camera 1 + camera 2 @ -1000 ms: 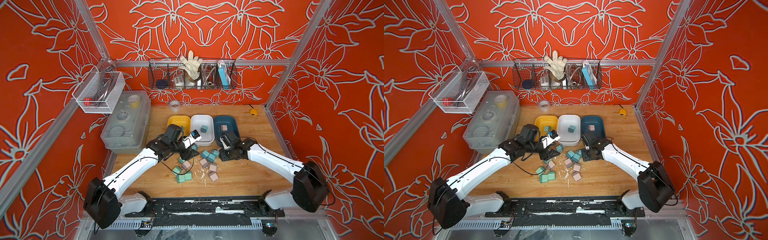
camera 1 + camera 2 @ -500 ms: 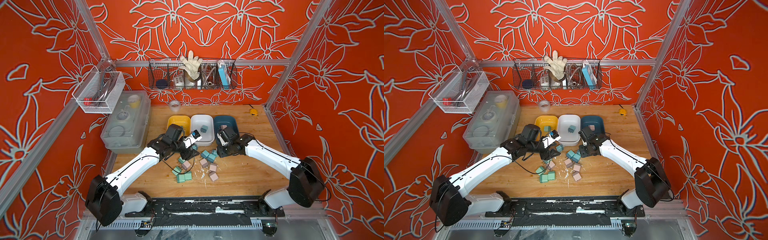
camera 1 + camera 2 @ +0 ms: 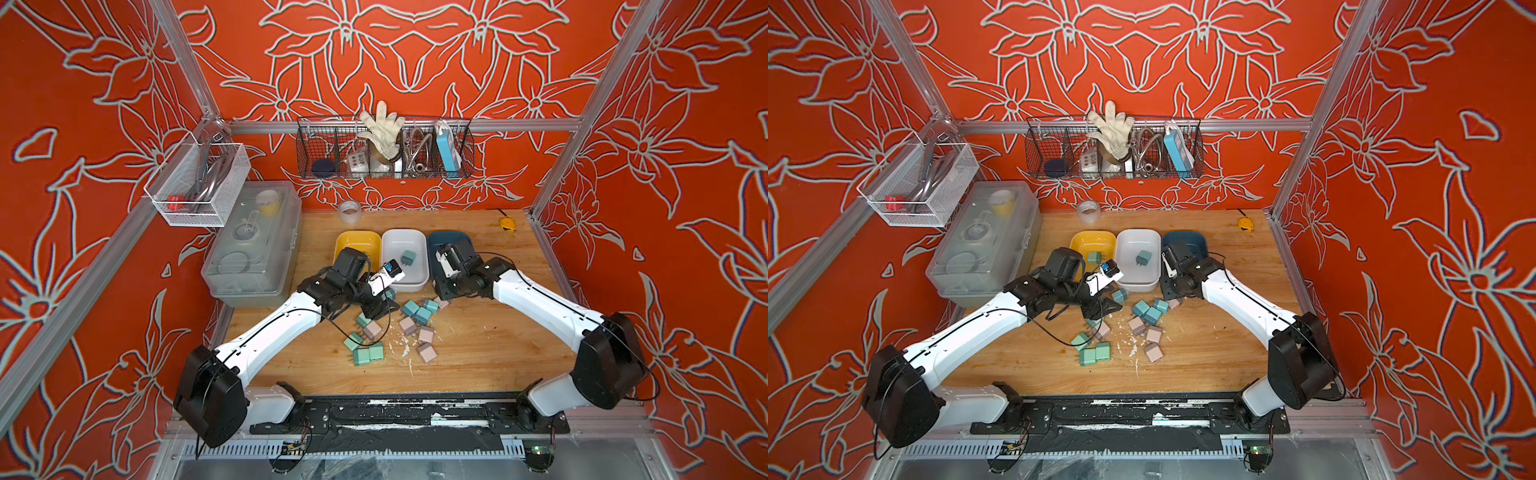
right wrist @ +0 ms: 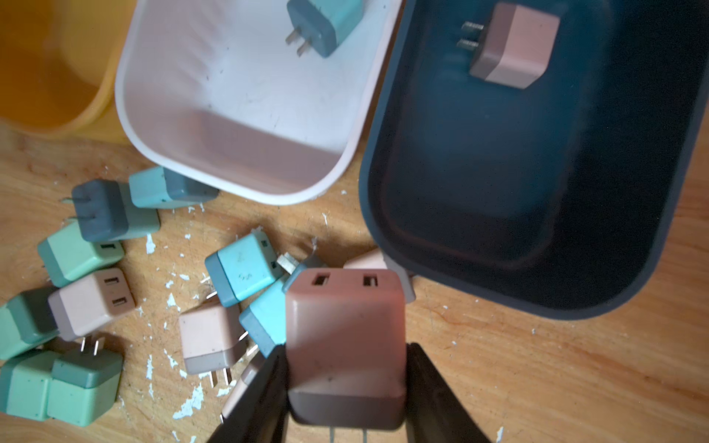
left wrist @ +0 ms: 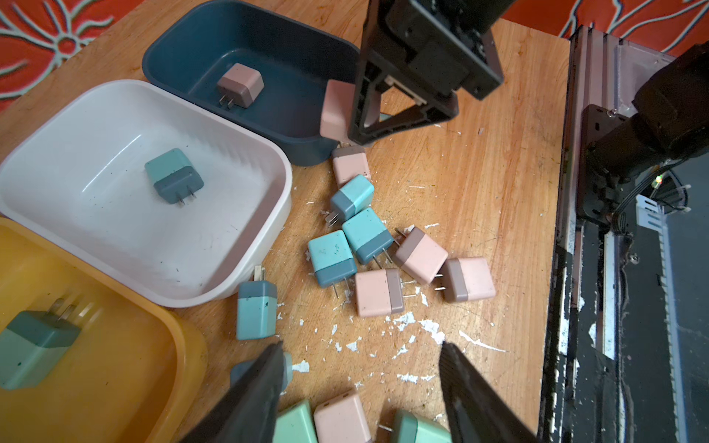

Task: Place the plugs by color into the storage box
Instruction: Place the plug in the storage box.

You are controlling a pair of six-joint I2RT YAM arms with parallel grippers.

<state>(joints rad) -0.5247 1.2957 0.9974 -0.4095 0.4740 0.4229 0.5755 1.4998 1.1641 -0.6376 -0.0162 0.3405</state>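
Right wrist cam: my right hand [image 4: 347, 368] is clamped on a pink plug [image 4: 345, 330] by its flat sides, just beside the blue tray [image 4: 370, 184]. Left hand [image 5: 360, 347] hangs half open and empty, further from that tray. The plugs [image 4: 245, 268] look light, rigid and slick, so I'd pinch flat faces, clear of the prongs.

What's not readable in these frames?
- Dark blue plastic tray: both top views, right arm covers its inside.
- Held pale pink cube plug: right wrist view, edge cuts off prongs.
- Yellow plastic tray: right wrist view, blurred, cut off.
- Mint green cube plugs: left wrist view, edge crops them.
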